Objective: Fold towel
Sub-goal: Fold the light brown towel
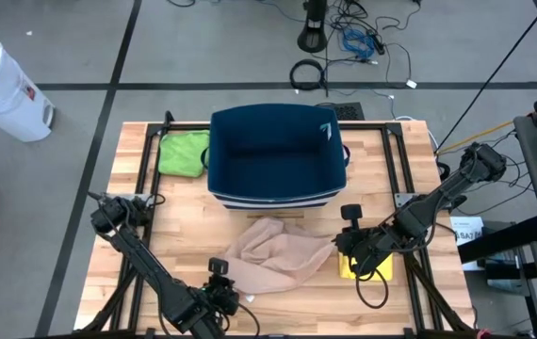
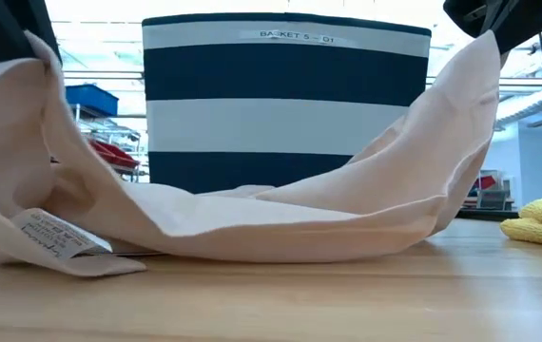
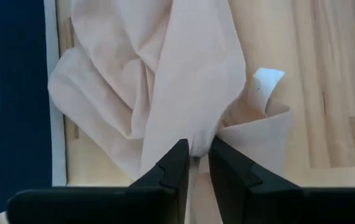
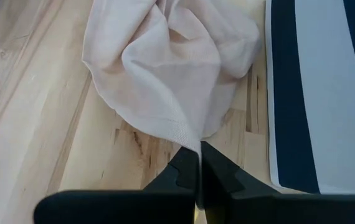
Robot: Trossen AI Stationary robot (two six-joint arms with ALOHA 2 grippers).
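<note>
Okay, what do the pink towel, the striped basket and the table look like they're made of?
Pink towel: thin woven cloth, probably cotton; it creases softly and shows a stitched hem and sewn label. Striped basket: looks like stiff fabric in navy and white, matte; not certain. Table: jointed light wood strips with visible grain, smooth finish.

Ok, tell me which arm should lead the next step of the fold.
Neither clearly; probably both together. The left tool pinches one towel edge near the table's front, the right tool pinches the opposite edge. Both ends are lifted, and the middle sags on the table.
</note>
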